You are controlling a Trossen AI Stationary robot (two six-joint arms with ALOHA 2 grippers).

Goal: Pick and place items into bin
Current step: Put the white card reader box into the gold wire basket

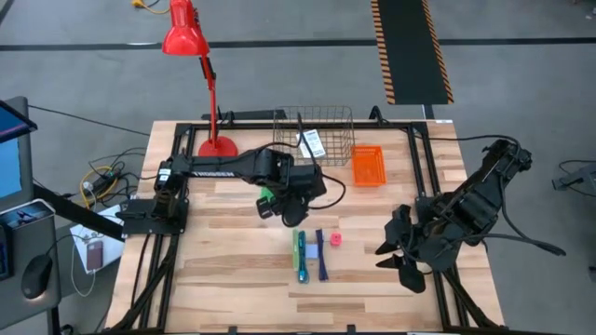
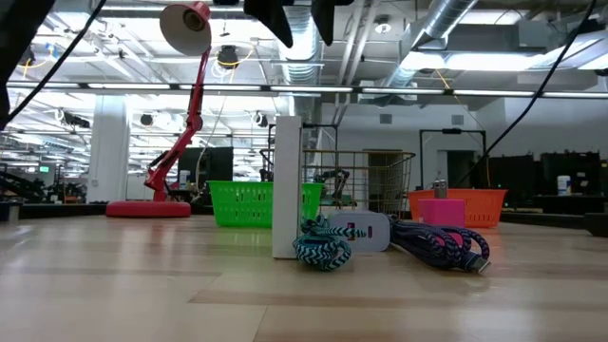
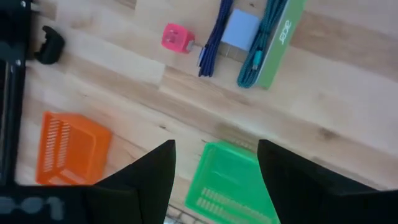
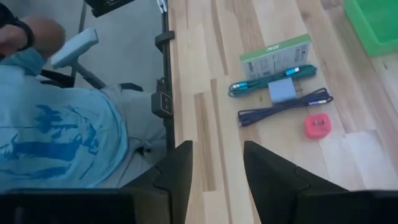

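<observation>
The items lie together on the wooden table in front of centre. They are a green-and-white box (image 1: pixel 297 251) standing on its long edge, a teal braided cable (image 3: pixel 258 56), a pale blue-grey block (image 3: pixel 239 31), a dark blue braided cable (image 3: pixel 214 37) and a pink-red block (image 3: pixel 176 38). A white printed packet (image 1: pixel 315 142) lies in the wire basket (image 1: pixel 321 130). My left gripper (image 1: pixel 289 212) is open and empty in the air over the green bin (image 3: pixel 239 183). My right gripper (image 1: pixel 396 251) is open and empty at the table's right.
An orange bin (image 1: pixel 367 166) stands right of the wire basket at the far side. A red desk lamp (image 1: pixel 216 144) stands at the far left. A person in a pale blue shirt (image 4: pixel 56 137) is beside the table's edge in the right wrist view.
</observation>
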